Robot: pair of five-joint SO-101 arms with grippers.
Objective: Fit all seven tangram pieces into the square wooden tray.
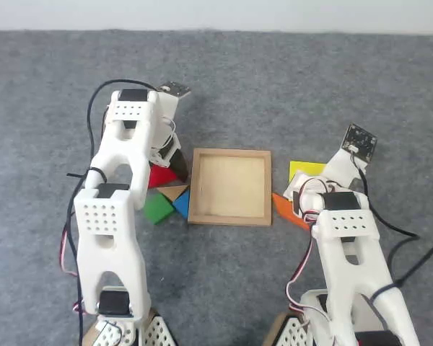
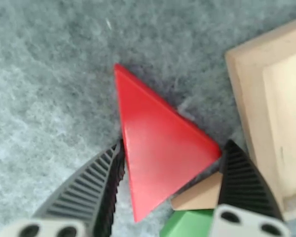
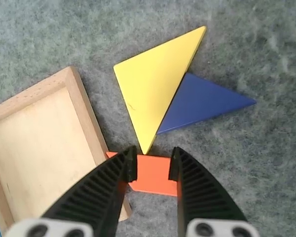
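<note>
Wide left jaws straddle the red triangle (image 2: 158, 158), narrow right jaws the orange piece (image 3: 150, 177): likely light, rigid, slick, best pinched edge-to-edge.

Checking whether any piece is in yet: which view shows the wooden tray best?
The high view: the whole tray lies square-on, its floor bare. The left wrist view catches one side, the right wrist view roughly half.
</note>
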